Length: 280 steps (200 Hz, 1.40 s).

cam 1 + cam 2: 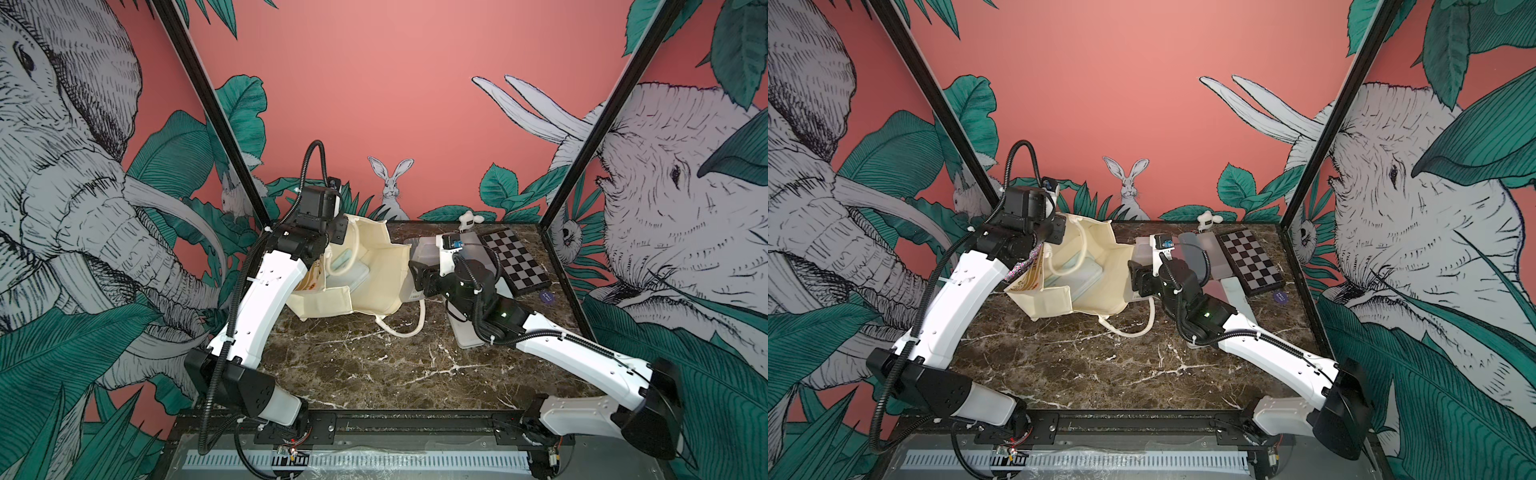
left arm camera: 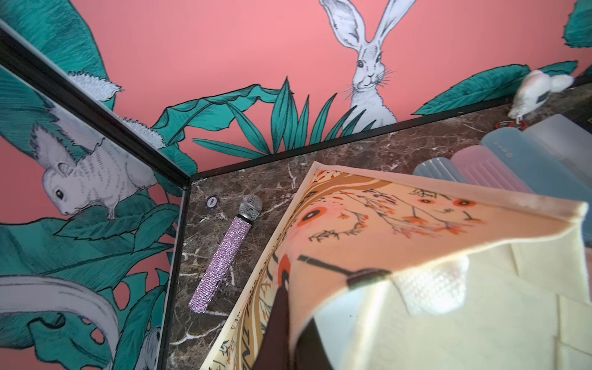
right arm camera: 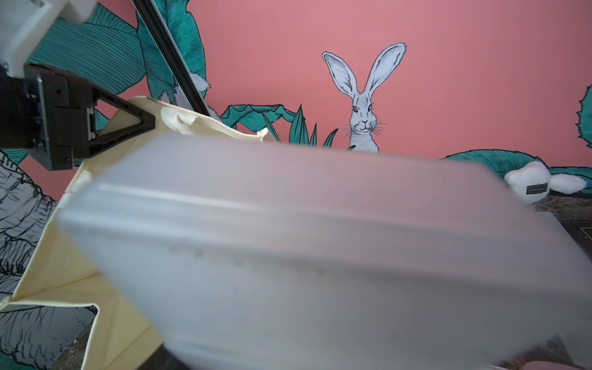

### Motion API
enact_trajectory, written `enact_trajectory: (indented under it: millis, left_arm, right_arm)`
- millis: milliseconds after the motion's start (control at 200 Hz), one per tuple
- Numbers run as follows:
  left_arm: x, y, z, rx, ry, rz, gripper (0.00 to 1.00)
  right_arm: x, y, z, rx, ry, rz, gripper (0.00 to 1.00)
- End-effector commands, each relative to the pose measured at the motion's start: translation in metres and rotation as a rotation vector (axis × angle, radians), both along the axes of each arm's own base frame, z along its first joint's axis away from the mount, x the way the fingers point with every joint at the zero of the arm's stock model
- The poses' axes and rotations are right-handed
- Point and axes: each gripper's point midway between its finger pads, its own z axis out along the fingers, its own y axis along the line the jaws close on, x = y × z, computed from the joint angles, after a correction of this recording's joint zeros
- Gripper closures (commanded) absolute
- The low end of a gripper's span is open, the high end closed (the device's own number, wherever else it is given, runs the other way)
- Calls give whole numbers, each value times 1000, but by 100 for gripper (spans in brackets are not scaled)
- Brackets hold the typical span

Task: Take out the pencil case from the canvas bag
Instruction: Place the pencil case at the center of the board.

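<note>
Pencil case (image 1: 426, 249) clamped in right tool (image 1: 417, 277) beside canvas bag (image 1: 374, 286), left tool (image 1: 340, 232) pinching rim

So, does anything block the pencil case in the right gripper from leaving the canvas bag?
Nothing visible does. The right gripper holds the frosted pencil case at the canvas bag's right rim; the left gripper holds the mouth open. Other cases lie on the table beyond it.

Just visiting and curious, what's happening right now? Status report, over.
Left fingers pinch the canvas bag rim, holding it open. Right fingers grip a frosted pencil case, beside the bag's edge. Loop handle draped over cases left inside.
</note>
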Motion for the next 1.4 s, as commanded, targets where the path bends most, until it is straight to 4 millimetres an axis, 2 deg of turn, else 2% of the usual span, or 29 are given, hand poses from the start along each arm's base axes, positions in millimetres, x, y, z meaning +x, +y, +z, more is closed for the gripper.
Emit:
enact_trajectory:
  millis: [0,140,370,450,510,530,645,695,720,905,1230,1290,1395]
  left_arm:
    - [-4,20,39,-37,-115,83,100]
    - [-8,33,65,-35,-184,123,100]
    - [-19,54,101,-38,-281,201,100]
    - [-23,61,111,-42,-308,224,100]
    - [-24,65,118,-49,-324,234,100]
    - [-24,67,120,-51,-328,237,100]
    - [-26,69,131,-55,-345,236,100]
    - [-26,69,132,-54,-344,233,100]
    - [-26,68,132,-52,-343,230,100]
    - [-25,68,126,-45,-322,223,100]
    - [-22,59,113,-59,-285,178,100]
    - [-21,57,110,-63,-277,171,100]
    - [-21,57,109,-63,-271,164,100]
  right_arm:
    - [-1,-23,12,-2,20,-71,65]
    - [-11,-26,-18,-126,146,11,65]
    - [-24,-35,-87,-334,475,48,66]
    - [-29,-33,-108,-395,569,66,65]
    - [-36,-31,-131,-437,651,83,65]
    - [-32,-27,-125,-427,649,88,65]
    - [-31,-21,-152,-476,731,92,64]
    - [-30,-20,-158,-490,748,87,64]
    - [-28,-18,-172,-520,779,83,64]
    - [-12,-18,-208,-581,840,23,63]
    - [20,-34,-241,-704,862,-99,61]
    - [24,-34,-245,-710,867,-109,57]
    - [28,-37,-248,-735,873,-127,43]
